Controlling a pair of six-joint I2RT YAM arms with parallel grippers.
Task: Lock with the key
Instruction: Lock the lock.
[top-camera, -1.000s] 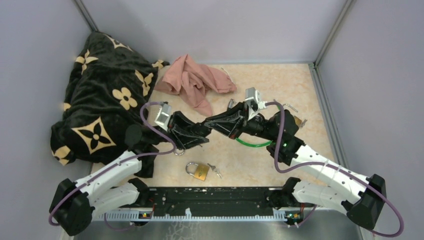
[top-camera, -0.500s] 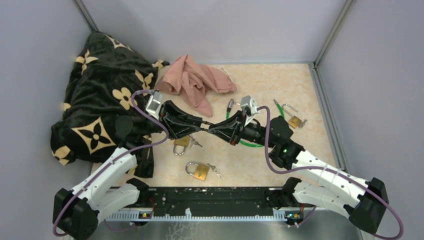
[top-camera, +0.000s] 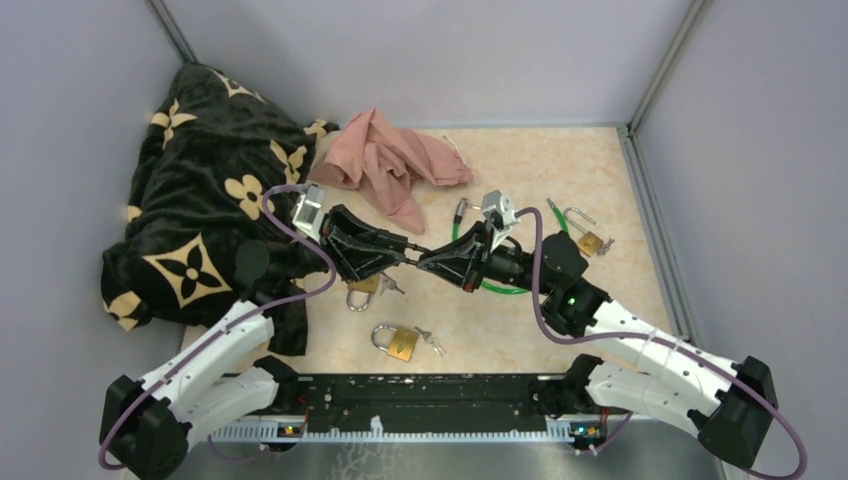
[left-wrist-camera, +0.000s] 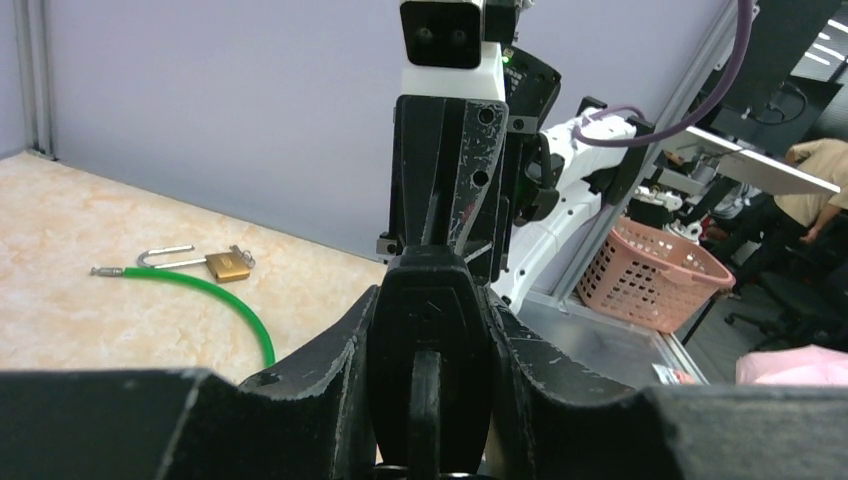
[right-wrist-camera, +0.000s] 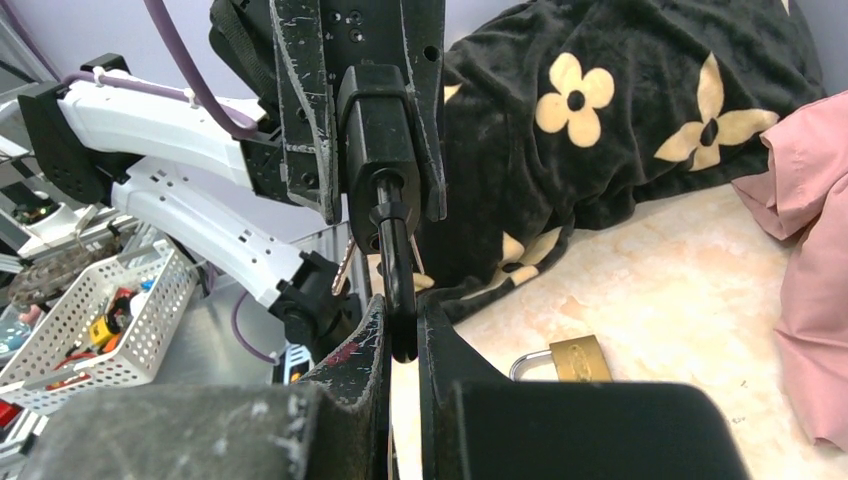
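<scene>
Left hand (top-camera: 395, 257): raised over the counter (top-camera: 600, 170) and clamped by both fingers on the black lock (right-wrist-camera: 380, 150), which fills the part-open gap.
Right hand (top-camera: 432, 262): met tip to tip with the left one; its fingers are pinched almost together on the key (right-wrist-camera: 397, 270).
Key: held in line with the black lock, its shaft seen running into the lock's end face; a silver spare key (right-wrist-camera: 343, 265) is hung beside it.
Brass padlocks: one (top-camera: 362, 290) is lain under the two hands, a second (top-camera: 397, 342) nearer the bases, a third (top-camera: 585, 240) by the green cable (top-camera: 500, 288).
Fabrics: a pink cloth (top-camera: 390, 160) and a black flowered blanket (top-camera: 210, 190) are heaped at the far left.
</scene>
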